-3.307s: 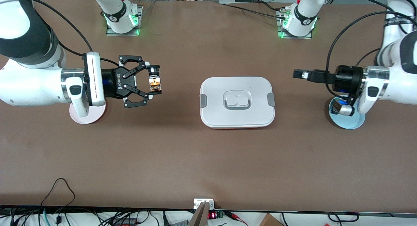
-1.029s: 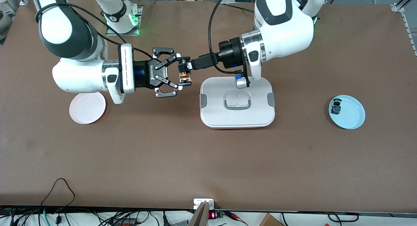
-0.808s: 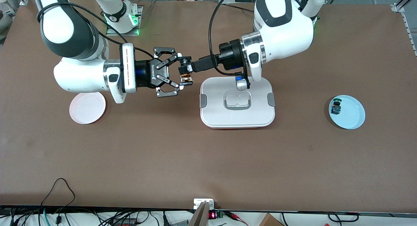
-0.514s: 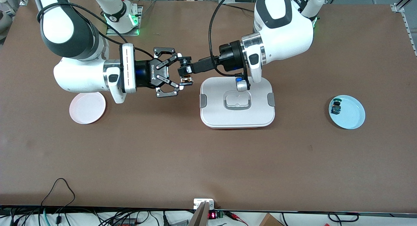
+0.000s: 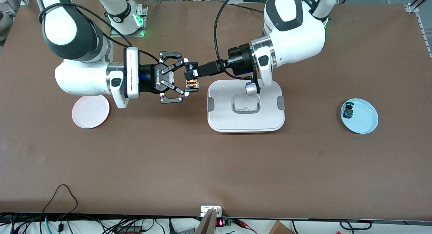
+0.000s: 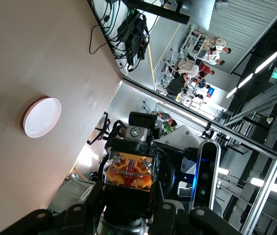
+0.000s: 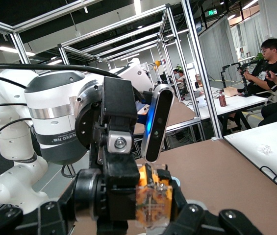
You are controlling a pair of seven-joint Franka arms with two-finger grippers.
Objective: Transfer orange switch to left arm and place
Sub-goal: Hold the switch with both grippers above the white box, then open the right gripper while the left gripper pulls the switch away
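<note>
My right gripper (image 5: 185,77), the black multi-link one, is shut on the orange switch (image 5: 191,82). It holds the switch in the air over the bare table, beside the box (image 5: 246,121) toward the right arm's end. My left gripper (image 5: 193,71), narrow and black, reaches over the box's edge and sits right on the switch's upper part. The right wrist view shows the orange body (image 7: 154,200) with the left gripper (image 7: 122,182) against it. The left wrist view shows the orange body (image 6: 128,170) close up.
An empty pink plate (image 5: 90,111) lies under the right arm and also shows in the left wrist view (image 6: 41,116). A light blue plate (image 5: 366,122) at the left arm's end of the table holds a small blue-green switch (image 5: 347,111). Cables hang along the table's front edge.
The left arm swung from over the blue plate to the switch, and the right arm carried the switch toward the box. In the last second both grippers only shifted slightly.
</note>
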